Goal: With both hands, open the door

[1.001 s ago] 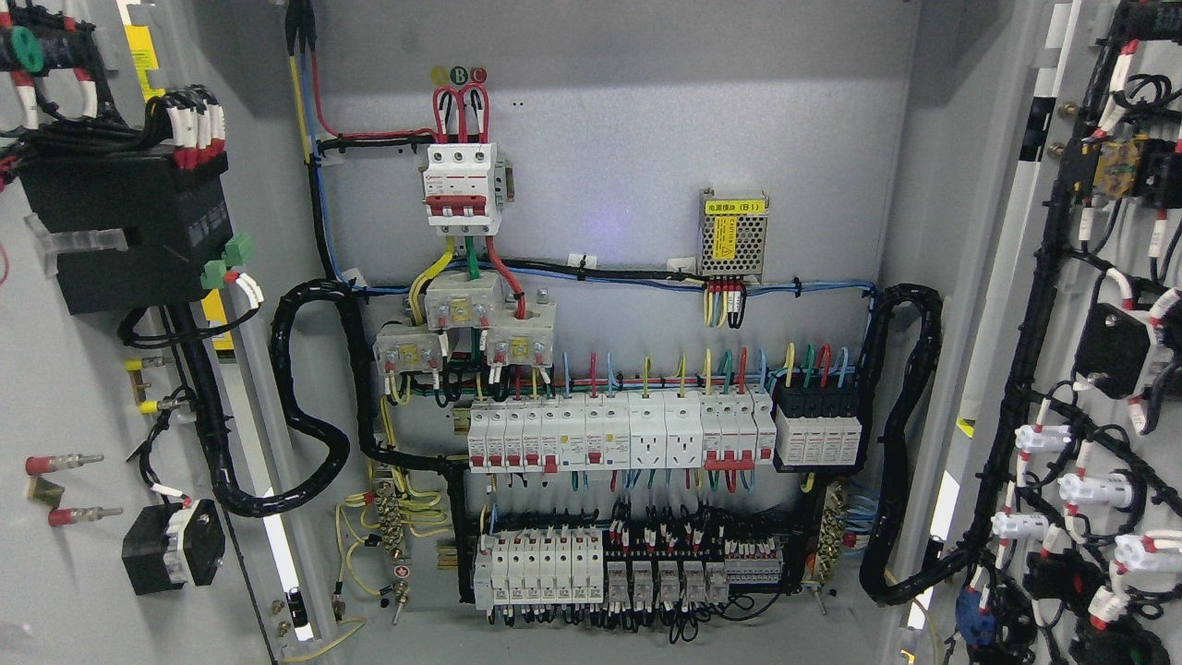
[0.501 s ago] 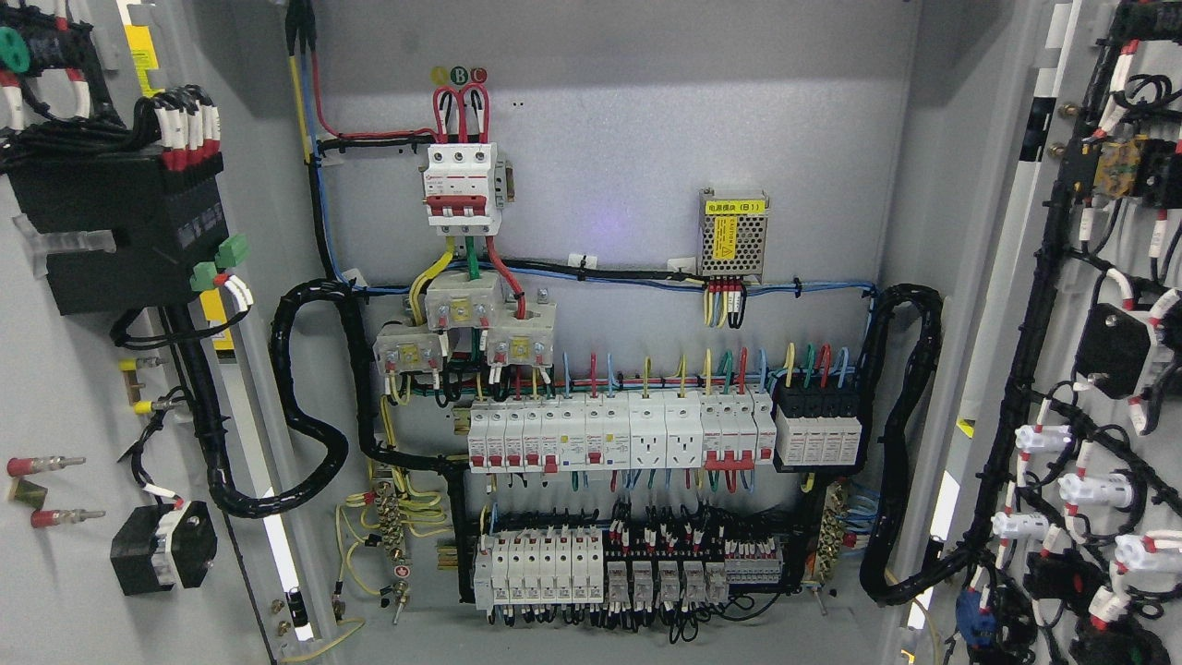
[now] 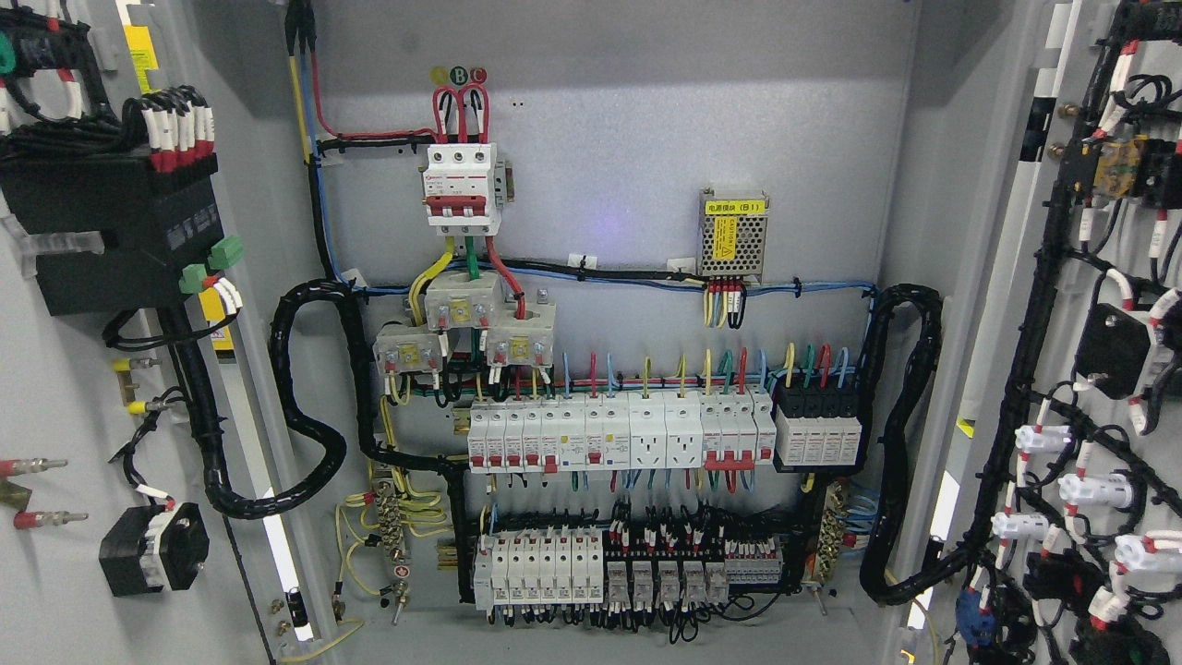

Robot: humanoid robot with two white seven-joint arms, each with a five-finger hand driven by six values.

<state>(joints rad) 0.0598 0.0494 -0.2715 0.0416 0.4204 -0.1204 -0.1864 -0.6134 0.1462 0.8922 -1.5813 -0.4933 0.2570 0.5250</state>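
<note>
1. Neither robot hand shows in the head view, so I cannot tell whether either is released, clenched or grasping anything.
2. Readable writing: a yellow label (image 3: 732, 207) with Chinese characters and "(B1)" sits on the small power supply (image 3: 731, 234); round markers above the red-and-white main breaker (image 3: 462, 187) include "B" and "C", while the first marker is too faint to read.
3. The left door (image 3: 55, 388) stands swung open at the picture's left, its grey inner face carrying a black box (image 3: 111, 231) and wiring.
4. The right door (image 3: 1090, 369) stands open at the right, with black cable bundles and white connectors.
5. Between them, the cabinet's back panel (image 3: 628, 120) holds rows of white breakers (image 3: 619, 434).
6. Both doors are cut off by the picture edges; small print on the breakers is illegible.
</note>
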